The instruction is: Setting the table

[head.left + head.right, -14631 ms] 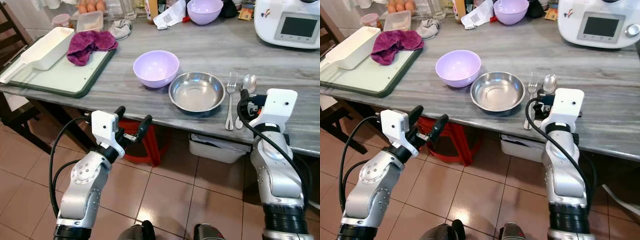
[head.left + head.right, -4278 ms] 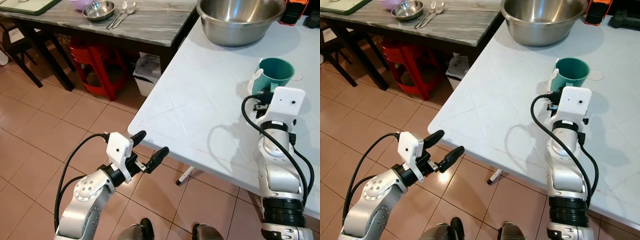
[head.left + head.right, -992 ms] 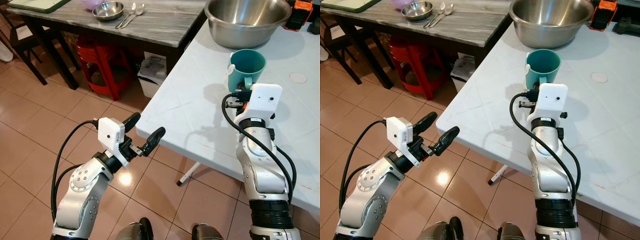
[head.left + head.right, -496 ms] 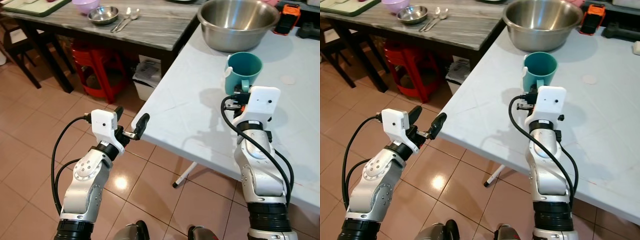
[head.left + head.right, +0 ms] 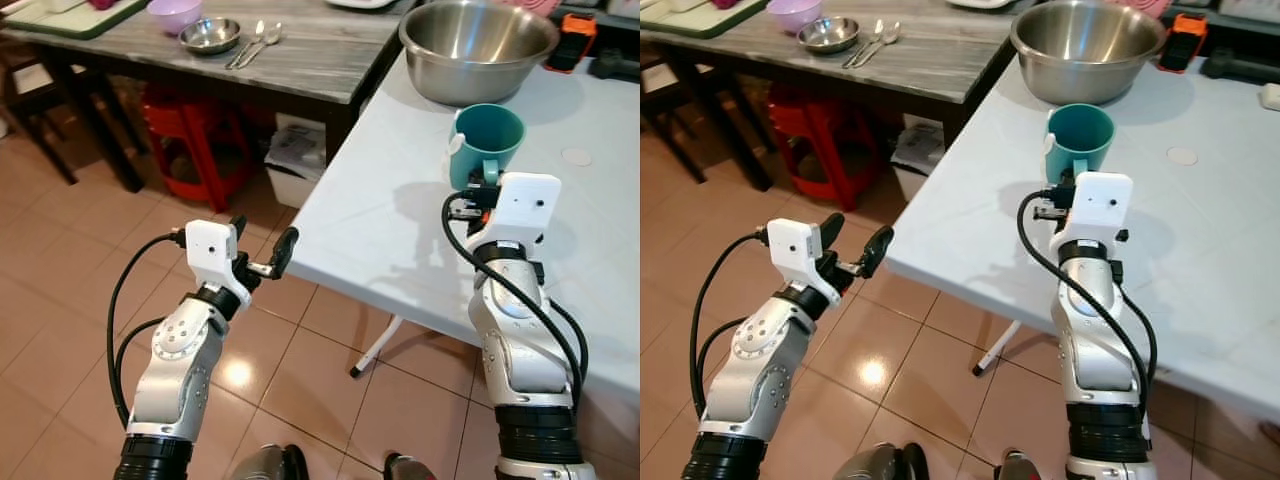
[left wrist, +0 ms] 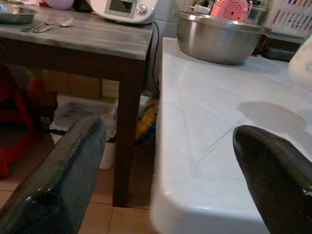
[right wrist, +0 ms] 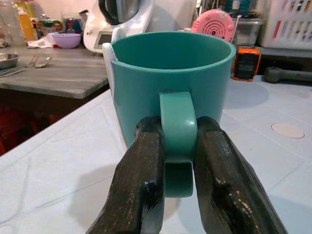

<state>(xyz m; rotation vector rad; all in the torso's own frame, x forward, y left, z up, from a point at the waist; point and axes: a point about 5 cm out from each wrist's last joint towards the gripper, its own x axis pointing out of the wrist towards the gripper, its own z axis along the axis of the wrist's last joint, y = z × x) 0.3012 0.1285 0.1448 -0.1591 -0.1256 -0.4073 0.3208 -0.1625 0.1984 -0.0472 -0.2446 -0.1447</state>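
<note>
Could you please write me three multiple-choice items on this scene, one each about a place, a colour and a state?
1. Where does the big steel bowl stand?
A. on the white table
B. on the grey table
C. on the floor

2. What colour is the mug?
A. purple
B. teal
C. orange

3. What is the right hand doing?
A. hanging open over the floor
B. shut on the mug's handle
C. holding a fork

Answers:
1. A: the bowl sits at the far end of the white table, behind the mug.
2. B: the mug is teal in the right wrist view and both eye views.
3. B: both black fingers press the handle from either side, while the left hand is open near the table's corner.
</note>
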